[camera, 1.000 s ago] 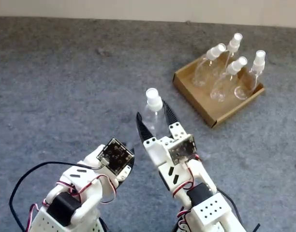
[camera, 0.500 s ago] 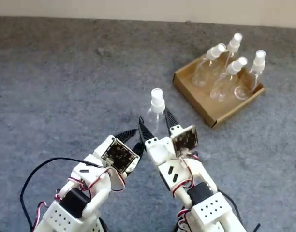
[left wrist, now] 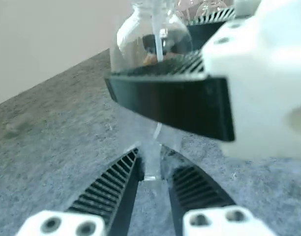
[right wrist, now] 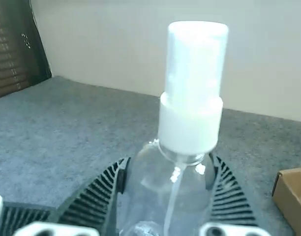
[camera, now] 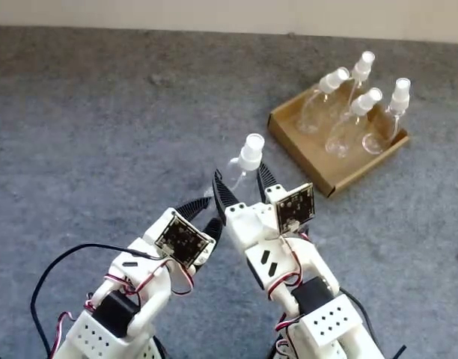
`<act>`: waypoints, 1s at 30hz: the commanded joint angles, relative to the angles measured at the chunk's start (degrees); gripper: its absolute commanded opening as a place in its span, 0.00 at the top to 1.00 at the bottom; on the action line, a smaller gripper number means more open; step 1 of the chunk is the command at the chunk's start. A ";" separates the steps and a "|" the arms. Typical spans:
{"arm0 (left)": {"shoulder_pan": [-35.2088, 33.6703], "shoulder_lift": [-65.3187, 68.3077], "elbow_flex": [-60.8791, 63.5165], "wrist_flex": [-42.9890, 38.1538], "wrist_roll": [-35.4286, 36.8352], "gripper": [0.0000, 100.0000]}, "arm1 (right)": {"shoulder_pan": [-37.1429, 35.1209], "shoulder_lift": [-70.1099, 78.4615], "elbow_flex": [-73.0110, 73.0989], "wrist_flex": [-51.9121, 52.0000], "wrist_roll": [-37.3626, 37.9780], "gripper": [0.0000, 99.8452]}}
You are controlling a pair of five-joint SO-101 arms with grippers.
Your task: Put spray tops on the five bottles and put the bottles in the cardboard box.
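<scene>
R jaws on capped bottle, L jaws nr, 4 btls in box

Right gripper clamped — left gripper ajar.

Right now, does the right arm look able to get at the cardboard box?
Probably yes. The right gripper, shut on the bottle, has only bare carpet between it and the cardboard box, and the box's near end lies free of the four bottles.

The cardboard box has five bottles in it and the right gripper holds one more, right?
No. The high view shows four bottles in the cardboard box, not five. The right gripper does hold one more bottle.
</scene>
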 commanded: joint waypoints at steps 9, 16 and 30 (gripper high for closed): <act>0.92 -0.22 1.10 -0.88 -0.26 1.00 | -0.75 -0.84 -8.04 0.22 -0.53 0.85; 0.40 -0.22 1.10 -1.05 -0.26 1.00 | -0.84 -0.84 -10.15 2.86 -0.53 0.85; -3.03 -0.22 1.10 -1.23 -0.35 1.00 | -3.03 -0.84 -11.30 8.92 -0.53 0.85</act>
